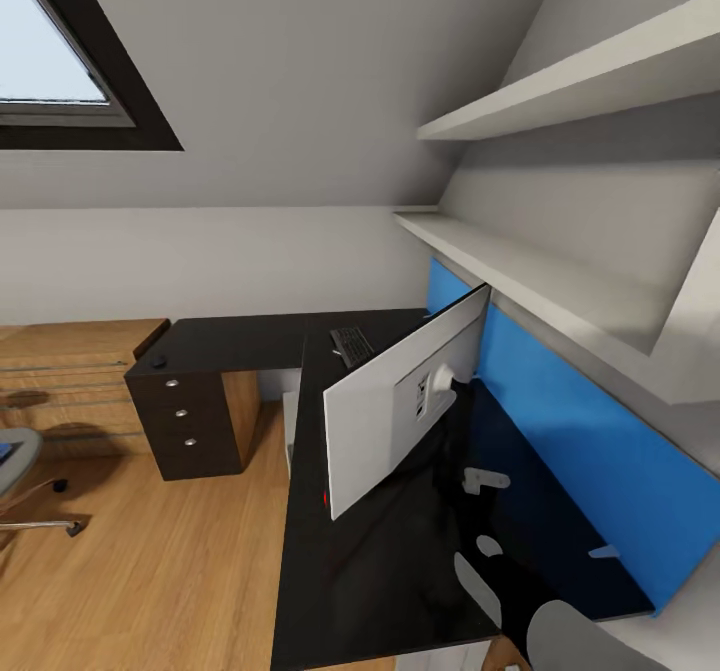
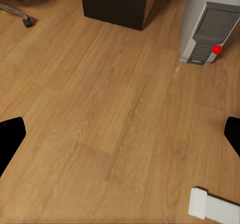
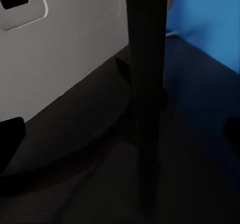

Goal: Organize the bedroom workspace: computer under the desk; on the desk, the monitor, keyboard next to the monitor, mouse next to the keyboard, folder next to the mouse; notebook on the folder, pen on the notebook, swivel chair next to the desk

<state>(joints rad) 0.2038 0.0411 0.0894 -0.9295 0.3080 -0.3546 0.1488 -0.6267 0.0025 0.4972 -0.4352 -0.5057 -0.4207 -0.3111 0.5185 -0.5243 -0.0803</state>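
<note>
Here the left gripper [image 2: 120, 131] has its jaws spread wide, one dark fingertip [image 2: 10, 136] at each edge of the left wrist view, with bare wood floor [image 2: 110, 114] between them and nothing held. Beyond them the computer [image 2: 210, 33] stands upright on that floor, its stepped grey front carrying a red spot, just beside a dark drawer unit [image 2: 117, 3]. A silver leg and castor of the swivel chair [image 2: 17, 11] show at one corner (well apart from the tower).

The right gripper [image 3: 120, 131] is likewise spread, its tips dark at both edges of the right wrist view, gripping nothing. Between them rises the monitor's black stem [image 3: 146, 83], close in front, with the pale back of the monitor [image 3: 65, 38] to one side and the blue back panel [image 3: 205, 18] to the other, over the glossy black counter [image 3: 195, 149].

The head view gives what neither wrist does: the monitor [image 1: 400, 401] standing on the counter [image 1: 370, 561], silver back toward the camera, angled across the corner. The keyboard [image 1: 351, 345] lies on the counter just beyond it, partly hidden by the screen's edge. A small dark mouse [image 1: 158, 361] sits near the far end above the silver-knobbed drawers [image 1: 185, 413]. The swivel chair [image 1: 20, 481] stands off at the left edge, near a light-wood dresser [image 1: 70, 381].
</note>
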